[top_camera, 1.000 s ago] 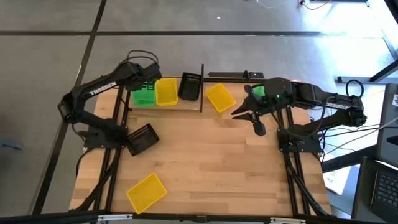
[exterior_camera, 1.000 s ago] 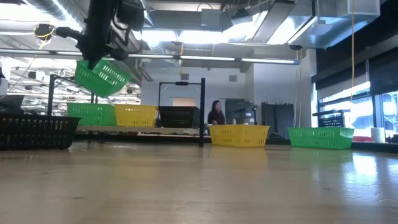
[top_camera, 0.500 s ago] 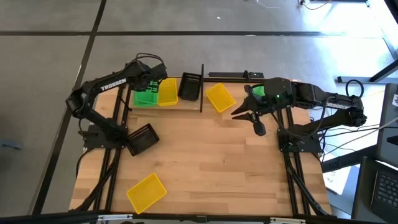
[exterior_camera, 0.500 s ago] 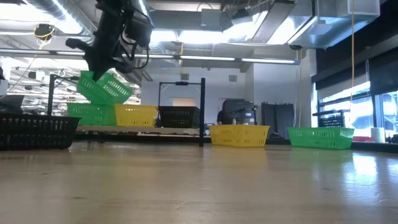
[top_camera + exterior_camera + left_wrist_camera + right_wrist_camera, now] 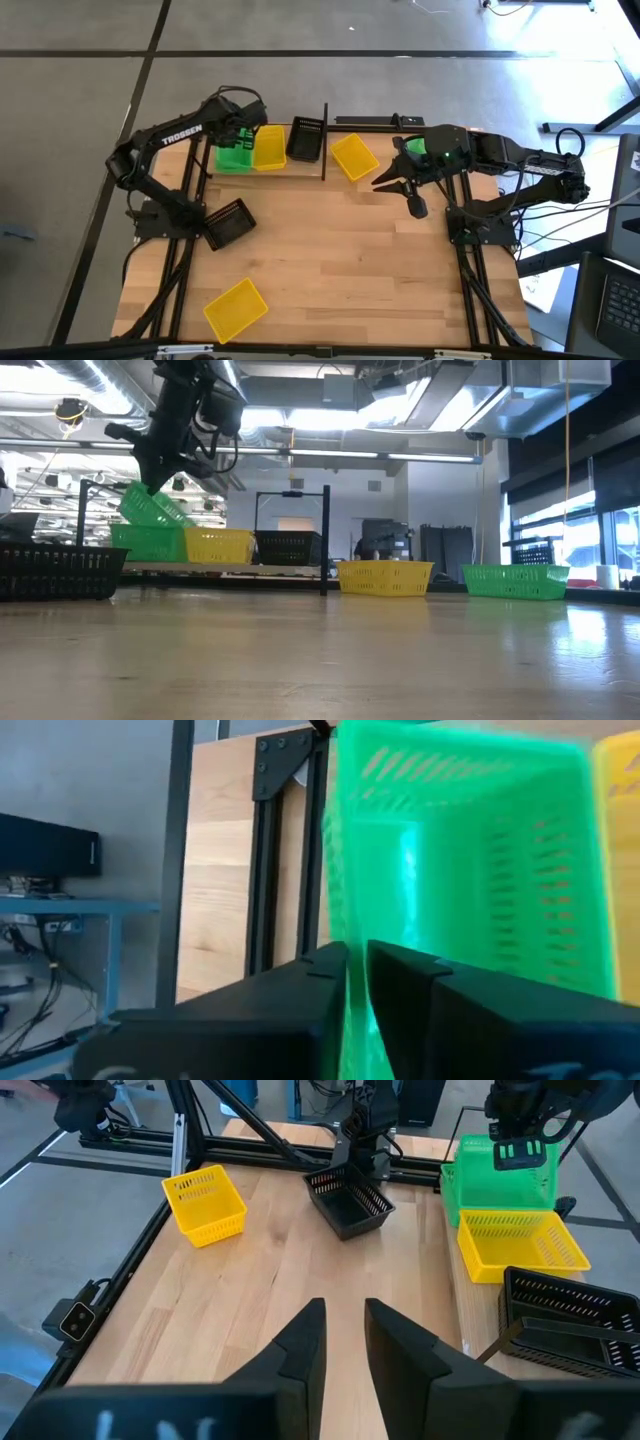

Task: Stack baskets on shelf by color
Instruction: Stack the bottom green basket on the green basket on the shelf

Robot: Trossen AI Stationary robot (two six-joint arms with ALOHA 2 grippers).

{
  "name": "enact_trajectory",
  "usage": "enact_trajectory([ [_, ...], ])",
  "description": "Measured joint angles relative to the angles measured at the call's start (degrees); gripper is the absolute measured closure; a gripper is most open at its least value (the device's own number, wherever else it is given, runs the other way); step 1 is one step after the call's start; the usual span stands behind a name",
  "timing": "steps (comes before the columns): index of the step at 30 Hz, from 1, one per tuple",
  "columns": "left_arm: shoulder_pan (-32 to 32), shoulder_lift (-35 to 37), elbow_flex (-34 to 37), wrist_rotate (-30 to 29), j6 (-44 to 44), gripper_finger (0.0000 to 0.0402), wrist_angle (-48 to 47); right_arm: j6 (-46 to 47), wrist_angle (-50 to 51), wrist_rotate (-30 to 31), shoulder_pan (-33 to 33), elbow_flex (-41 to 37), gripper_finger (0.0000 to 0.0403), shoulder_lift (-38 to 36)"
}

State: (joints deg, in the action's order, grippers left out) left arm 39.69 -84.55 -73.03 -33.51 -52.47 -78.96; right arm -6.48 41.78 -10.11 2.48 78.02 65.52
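Now the left hand (image 5: pixel 150 485) pinched the near wall of the tilted green basket (image 5: pixel 152 508), seemingly resting atop the green one (image 5: pixel 148 543) on the shelf (image 5: pixel 325 140), fingers barely parted.

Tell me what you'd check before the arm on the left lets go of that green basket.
1. Left gripper holds the upper green basket by its wall: ok.
2. Upper green basket seated level in the green basket on the shelf: not ok, tilted.
3. Colours match, green on green: ok.
4. Yellow basket next to the stack undisturbed: ok.
5. Right gripper well away, over the table: ok.
6. Fingers released: not yet.
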Motion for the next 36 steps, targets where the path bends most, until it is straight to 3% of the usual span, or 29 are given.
enact_trajectory([
  [12, 1.2, 2.5, 0.0, -0.2, 1.7, 0.0345, 0.2, 0.0, -0.4, 0.1, 0.0, 0.0, 0.0331, 0.0],
  [20, -0.4, 3.7, 0.0, 0.9, 4.0, 0.0345, 0.3, 0.2, -0.4, 7.2, 0.0, 0.0, 0.0331, 0.0],
  [27, -0.4, 3.6, 0.0, 1.1, 6.6, 0.0395, 0.5, 0.4, -0.4, 7.5, 0.0, 0.0, 0.0331, 0.0],
  [36, 0.5, 3.6, 1.6, 1.2, 7.8, 0.0401, -0.1, 0.4, -0.4, 7.5, 0.0, 0.0, 0.0331, 0.0],
])
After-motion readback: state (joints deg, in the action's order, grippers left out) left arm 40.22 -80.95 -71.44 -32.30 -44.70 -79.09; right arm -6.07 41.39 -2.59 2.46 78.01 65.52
